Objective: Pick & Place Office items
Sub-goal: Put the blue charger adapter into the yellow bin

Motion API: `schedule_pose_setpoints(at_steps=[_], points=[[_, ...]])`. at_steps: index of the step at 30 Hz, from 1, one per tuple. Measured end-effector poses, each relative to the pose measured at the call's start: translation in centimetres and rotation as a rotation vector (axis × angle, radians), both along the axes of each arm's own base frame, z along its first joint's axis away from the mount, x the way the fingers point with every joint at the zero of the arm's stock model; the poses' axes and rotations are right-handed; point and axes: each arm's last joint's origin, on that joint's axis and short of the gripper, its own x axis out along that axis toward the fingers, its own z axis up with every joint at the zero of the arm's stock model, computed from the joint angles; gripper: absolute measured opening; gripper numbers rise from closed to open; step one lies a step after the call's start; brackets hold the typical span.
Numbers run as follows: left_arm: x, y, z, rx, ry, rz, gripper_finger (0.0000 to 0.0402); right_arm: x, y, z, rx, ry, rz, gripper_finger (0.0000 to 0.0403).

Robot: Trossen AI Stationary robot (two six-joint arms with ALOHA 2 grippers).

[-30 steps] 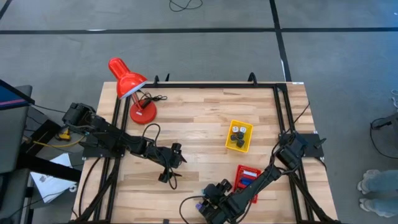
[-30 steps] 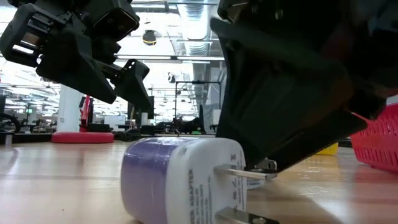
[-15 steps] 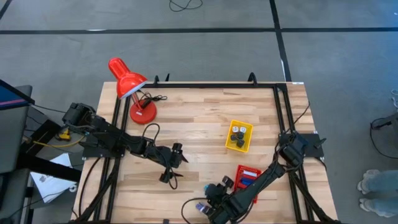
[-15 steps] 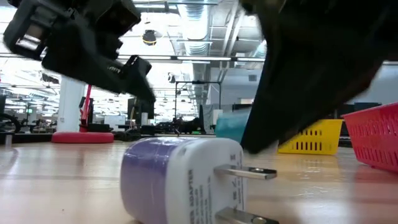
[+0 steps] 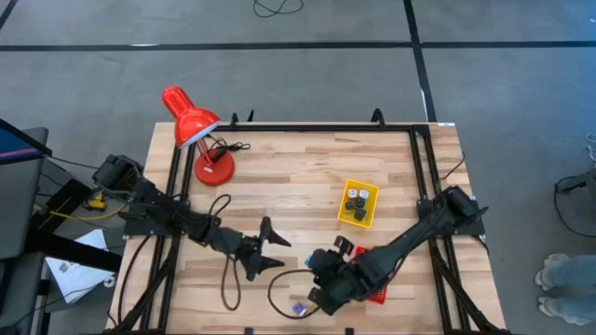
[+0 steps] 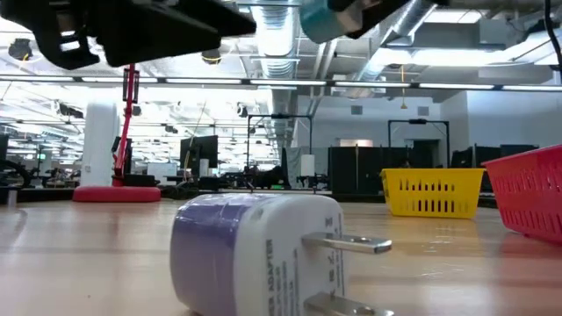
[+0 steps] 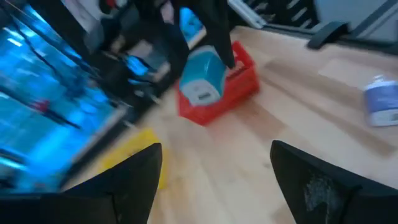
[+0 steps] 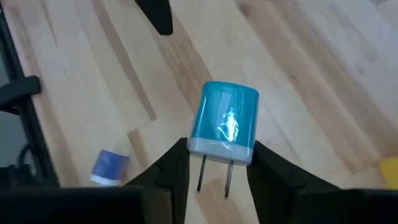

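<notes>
- Wooden tabletop (image 5: 307, 186) is carrying a yellow tray (image 5: 358, 204) and a red mesh basket (image 7: 239, 71).
- Right gripper (image 8: 217, 163) is pinching a teal plug adapter (image 8: 225, 122) aloft, fingers on its flat sides; it is probably light, rigid, slippery.
- Left gripper (image 7: 214, 168) is hovering, spread.

A teal plug adapter (image 8: 222, 126) with white base and two prongs is pinched in the right gripper (image 8: 217, 163) up off the table, while a purple-and-white adapter (image 6: 255, 252) (prongs sideways) lies on the wood near the front edge.
</notes>
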Motion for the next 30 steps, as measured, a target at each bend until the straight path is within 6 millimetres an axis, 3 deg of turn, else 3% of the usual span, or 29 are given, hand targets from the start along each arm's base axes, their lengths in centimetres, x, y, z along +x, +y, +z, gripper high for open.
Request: schedule_pose_setpoints(at_steps=[4,10,13,15,19,23,25,30], points=[[-0.4,-0.7,0.4,0.106,-0.056,0.041,0.0283,0.9,-1.6,0.2,-0.006,0.048,0.066,0.0119],[-0.5,-0.8,0.1,0.117,-0.033,0.078,0.0277,3.0,-4.8,-1.5,0.062,0.096,0.198,0.0119],[-0.6,-0.7,-0.1,0.132,-0.008,0.103,0.0275,3.0,-6.7,-2.0,0.095,0.07,0.254,0.0119],[-0.8,-0.6,-0.4,0.158,0.007,0.141,0.0275,1.9,-7.9,-2.5,0.095,0.074,0.258,0.0119],[-0.8,-0.5,-0.4,0.176,0.01,0.183,0.0275,-0.9,-9.7,-3.7,0.169,-0.07,0.263,0.0126],[-0.5,-0.2,-0.2,0.161,-0.013,0.2,0.0275,-2.8,-11.4,-4.5,0.315,-0.401,0.279,0.0126],[-0.3,0.2,0.0,0.153,-0.023,0.214,0.0275,-3.1,-12.3,-5.3,0.399,-0.512,0.29,0.0121],[0.3,1.2,0.5,0.12,-0.067,0.253,0.0275,-2.8,-13.3,-6.4,0.449,-0.595,0.275,0.0125]])
